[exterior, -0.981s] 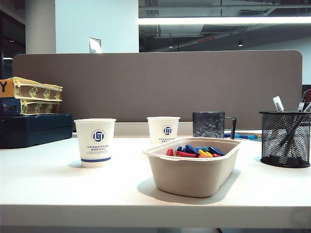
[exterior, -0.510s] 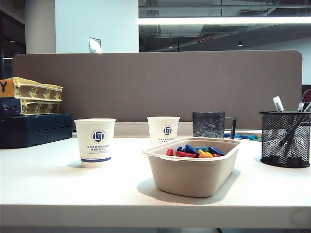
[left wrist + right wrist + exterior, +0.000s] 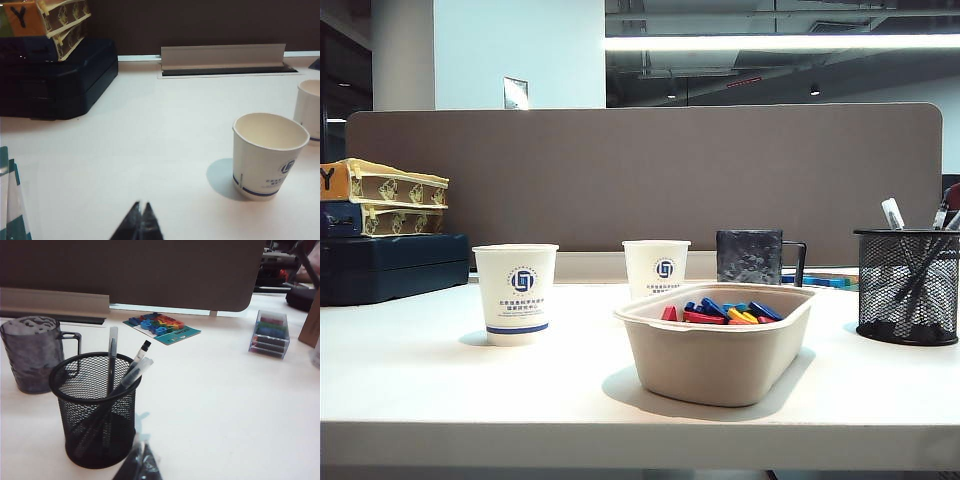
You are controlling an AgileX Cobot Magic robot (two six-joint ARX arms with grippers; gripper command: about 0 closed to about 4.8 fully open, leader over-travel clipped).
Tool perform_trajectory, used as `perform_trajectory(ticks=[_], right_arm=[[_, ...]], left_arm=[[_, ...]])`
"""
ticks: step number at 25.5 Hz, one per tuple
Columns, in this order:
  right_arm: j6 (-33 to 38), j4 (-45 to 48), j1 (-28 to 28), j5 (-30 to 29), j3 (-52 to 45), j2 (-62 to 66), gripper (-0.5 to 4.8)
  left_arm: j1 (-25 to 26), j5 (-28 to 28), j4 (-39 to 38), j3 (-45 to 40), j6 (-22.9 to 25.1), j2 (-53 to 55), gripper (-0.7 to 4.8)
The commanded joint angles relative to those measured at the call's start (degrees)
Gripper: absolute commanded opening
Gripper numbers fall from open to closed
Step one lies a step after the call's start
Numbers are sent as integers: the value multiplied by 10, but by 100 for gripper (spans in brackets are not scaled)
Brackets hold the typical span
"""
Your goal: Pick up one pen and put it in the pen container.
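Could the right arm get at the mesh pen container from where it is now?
Probably yes. The right gripper, shut and empty, sits just in front of the pen container, with nothing between them; the mug stands behind it, out of the way.

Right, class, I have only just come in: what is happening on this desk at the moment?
Nothing is moving. The left gripper hangs almost shut over bare table near a paper cup. The right gripper is shut and empty beside the pen container, which holds several pens, including the pen with the pale end.
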Motion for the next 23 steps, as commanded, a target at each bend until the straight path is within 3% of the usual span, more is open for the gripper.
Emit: perform_trajectory(ticks=[1,6,9,13,23], right_arm=[[-24,18,0,-4,-3,-1,-2],[-24,31,0,-19,-3,-1,-2],[-24,32,-1,-19,-3,-1,-1],[-22,30,-1,-19,-3,-1,-1],[-22,22,26,-17,-3,0,-1]], left_arm=[[1,-3,7,2,7,0,3],[1,-3,7,2,12,0,12],[1,-27,7,2,26,0,79],[1,-65,6,2,24,0,81],[1,-64,2,2,24,0,80]])
